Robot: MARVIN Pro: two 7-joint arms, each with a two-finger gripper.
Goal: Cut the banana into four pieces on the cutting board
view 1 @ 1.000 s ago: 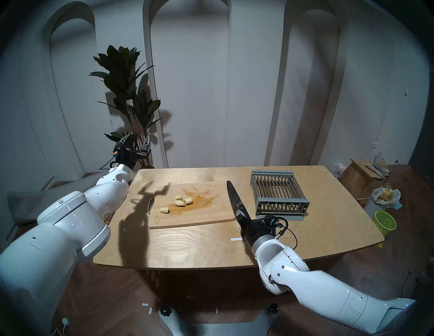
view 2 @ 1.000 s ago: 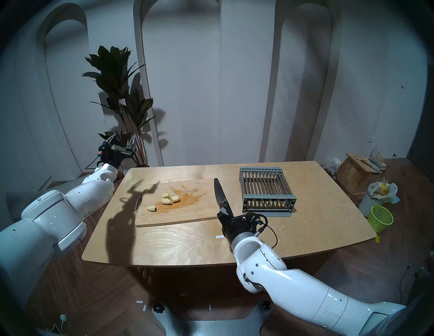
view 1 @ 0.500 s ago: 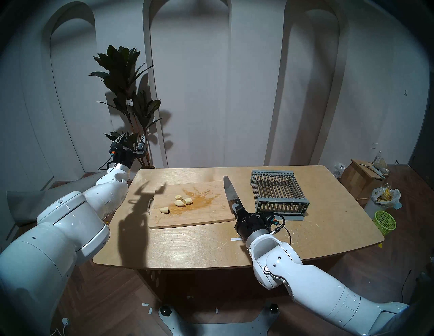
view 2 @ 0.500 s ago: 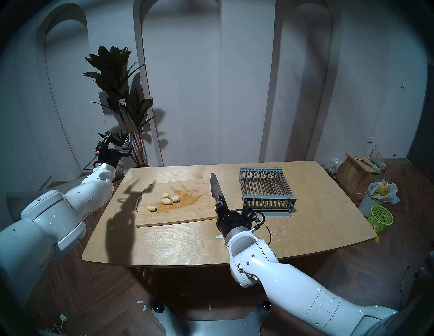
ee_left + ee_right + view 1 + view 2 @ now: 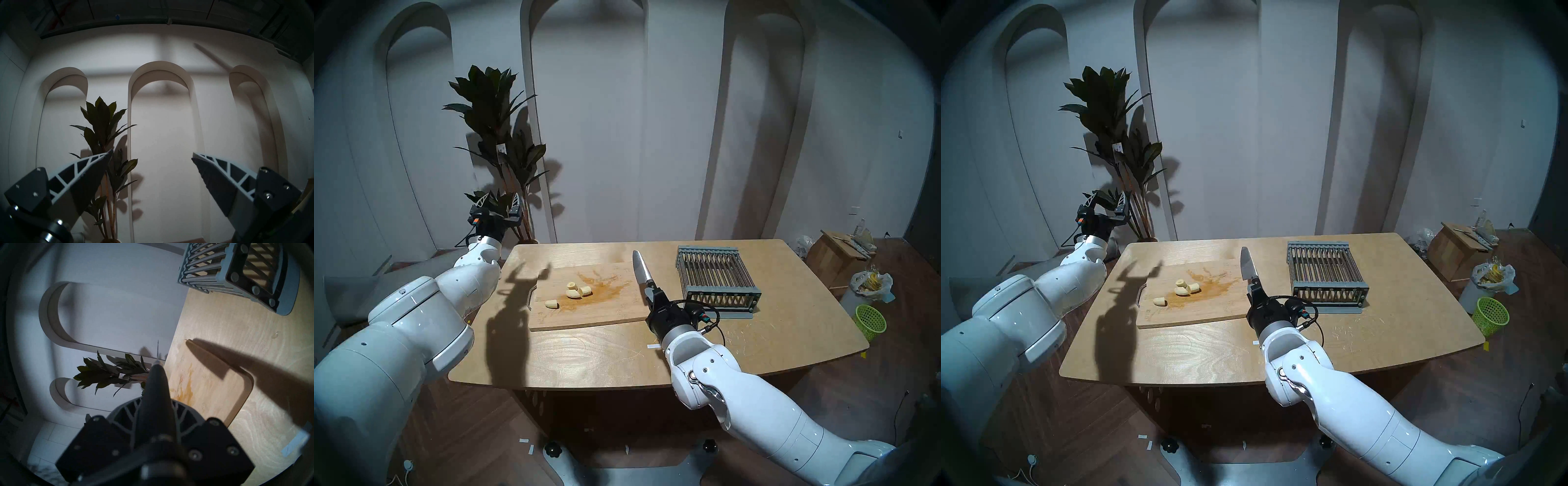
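Note:
Several pale banana (image 5: 573, 294) chunks lie on the stained middle-left of the cutting board (image 5: 602, 314); one chunk (image 5: 552, 304) sits apart to the left. My right gripper (image 5: 651, 294) is shut on the black handle of a knife (image 5: 640, 271), held in the air over the board's right edge with the blade pointing away from me. The right wrist view looks along the knife handle (image 5: 157, 387) to the board (image 5: 212, 387). My left gripper (image 5: 500, 200) is off the table's far left corner, raised, open and empty (image 5: 152, 156).
A grey slatted rack (image 5: 716, 276) stands on the table (image 5: 619, 359) just right of the knife. A potted plant (image 5: 497, 118) is right behind my left gripper. A green basket (image 5: 870, 320), a bag and a box are on the floor at the right.
My right arm has carried the knife left, toward the board's right edge, and rolled the blade. The left gripper has drifted slightly left. The banana chunks have not moved.

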